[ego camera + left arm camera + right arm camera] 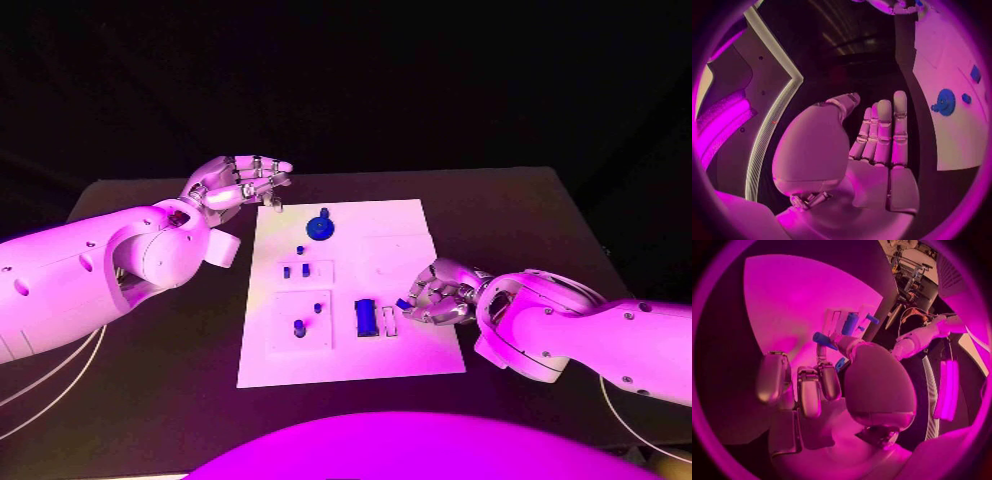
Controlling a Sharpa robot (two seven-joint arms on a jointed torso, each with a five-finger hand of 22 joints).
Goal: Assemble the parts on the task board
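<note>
The task board lay in the middle of the black counter, and I used it as my marker. My right hand sat at the board's right edge, pinching a small blue peg at its fingertips, close beside the blue block on the board. My left hand floated off the board's far left corner, fingers apart, holding nothing. A blue gear sat on the board near that hand. To do this step well, I thought I should keep the peg straight, line it up first, then push slowly.
</note>
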